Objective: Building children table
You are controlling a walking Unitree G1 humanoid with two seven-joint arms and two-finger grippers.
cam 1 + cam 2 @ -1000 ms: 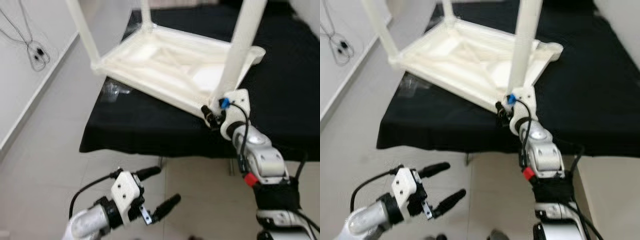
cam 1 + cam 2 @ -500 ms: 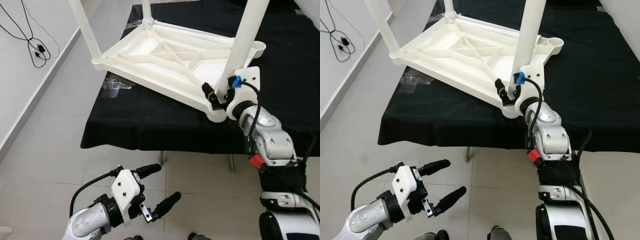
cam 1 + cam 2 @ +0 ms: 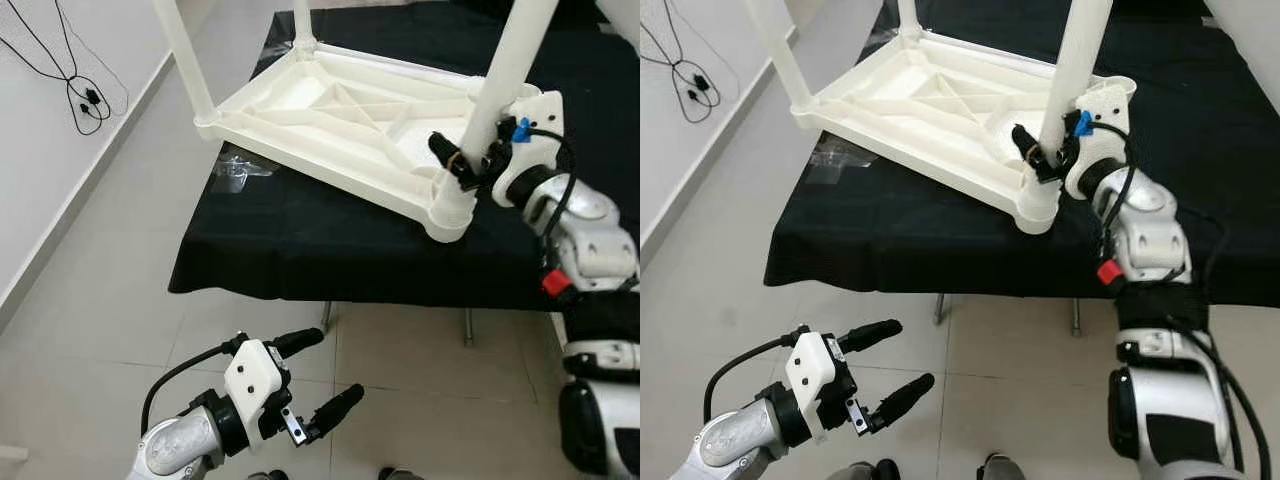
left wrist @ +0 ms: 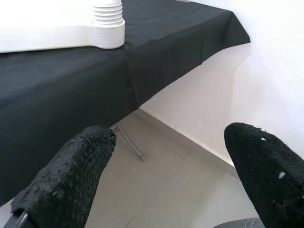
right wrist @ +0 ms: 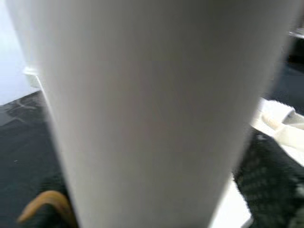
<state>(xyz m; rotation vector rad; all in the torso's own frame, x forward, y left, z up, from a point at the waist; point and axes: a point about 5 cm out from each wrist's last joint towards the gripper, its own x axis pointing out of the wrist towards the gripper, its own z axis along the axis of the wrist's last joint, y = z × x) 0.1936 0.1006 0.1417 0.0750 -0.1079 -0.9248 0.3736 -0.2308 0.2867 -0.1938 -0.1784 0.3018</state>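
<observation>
A white plastic children's table (image 3: 330, 110) lies upside down on a black-covered surface (image 3: 320, 250), its legs pointing up. My right gripper (image 3: 466, 160) is shut on the near right leg (image 3: 505, 80), just above the corner socket (image 3: 447, 215). In the right wrist view that leg (image 5: 142, 104) stands close between the fingers (image 5: 266, 175). My left gripper (image 3: 335, 368) hangs open at about table-top height, in front of the black surface, holding nothing. The left wrist view looks between its fingers (image 4: 71, 175) at the floor and wall, with a table corner on the black cloth at upper left.
Two more legs rise at the far left (image 3: 185, 55) and the back (image 3: 303, 25). A crumpled clear plastic bag (image 3: 235, 170) lies on the cloth under the table's left edge. Cables (image 3: 85, 95) hang on the white wall at left. Pale tiled floor (image 3: 120, 300) lies in front.
My right gripper has climbed from the table's corner rim to the base of the near right leg, and the arm has swung out to the right. The left gripper is unchanged.
</observation>
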